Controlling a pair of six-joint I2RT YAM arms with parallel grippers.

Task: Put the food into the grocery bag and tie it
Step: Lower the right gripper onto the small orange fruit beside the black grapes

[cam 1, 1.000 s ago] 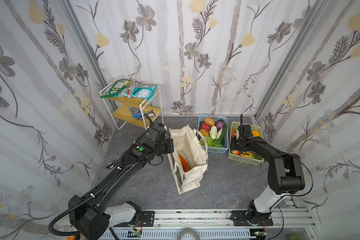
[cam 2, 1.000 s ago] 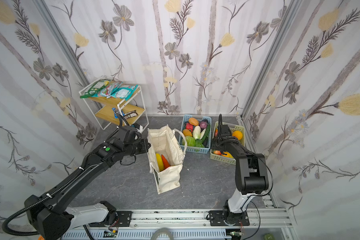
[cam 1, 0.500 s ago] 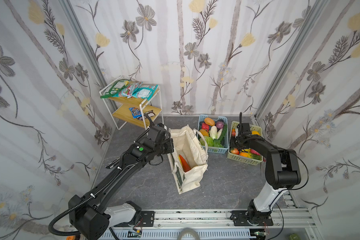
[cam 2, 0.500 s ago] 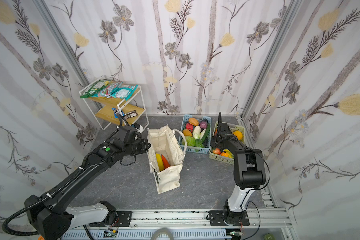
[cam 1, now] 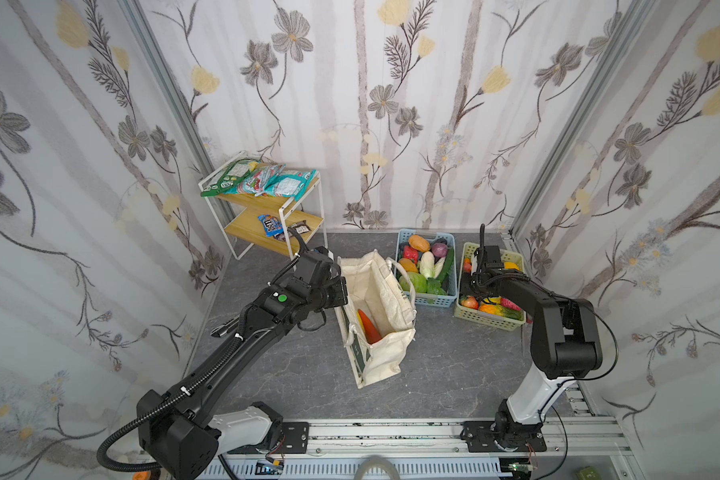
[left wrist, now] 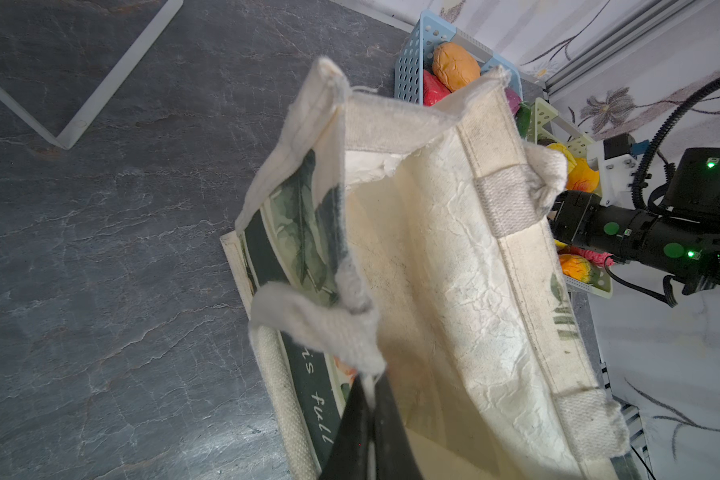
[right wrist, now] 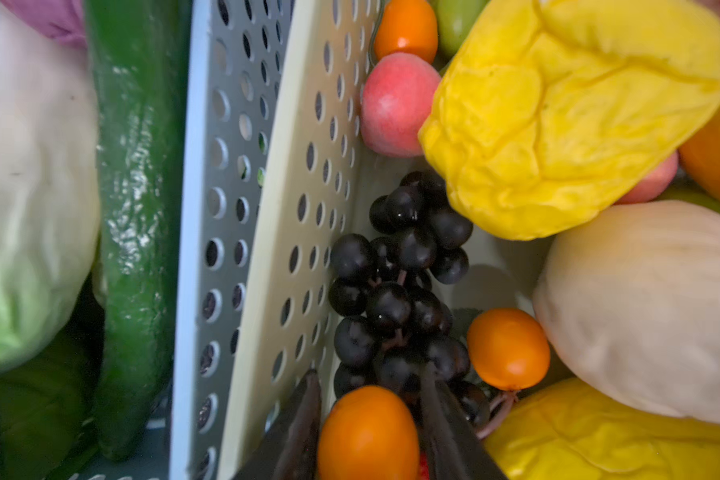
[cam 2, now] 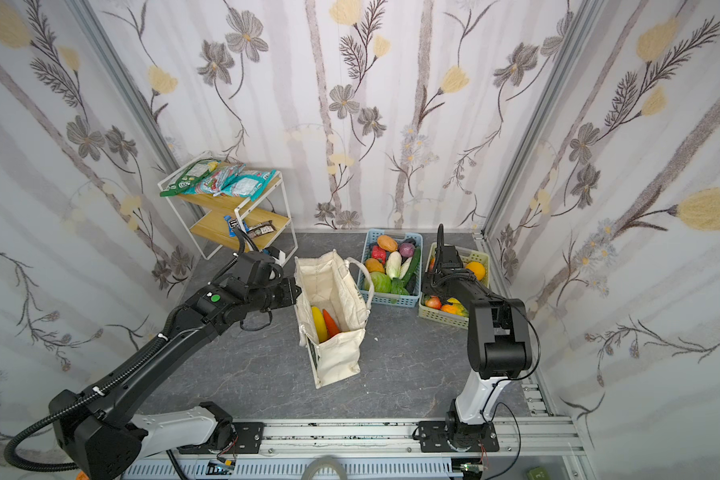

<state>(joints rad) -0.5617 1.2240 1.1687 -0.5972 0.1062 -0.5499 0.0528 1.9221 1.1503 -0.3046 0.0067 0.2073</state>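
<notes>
In both top views the grocery bag stands open on the tabletop between the arms, a carrot inside; in a top view a yellow fruit shows plainly beside it. Only the left wrist view shows the left end effector clamped tight on the bag's rim. The right wrist view shows the right end effector in the pale green basket, half-closed against both sides of a small orange fruit.
</notes>
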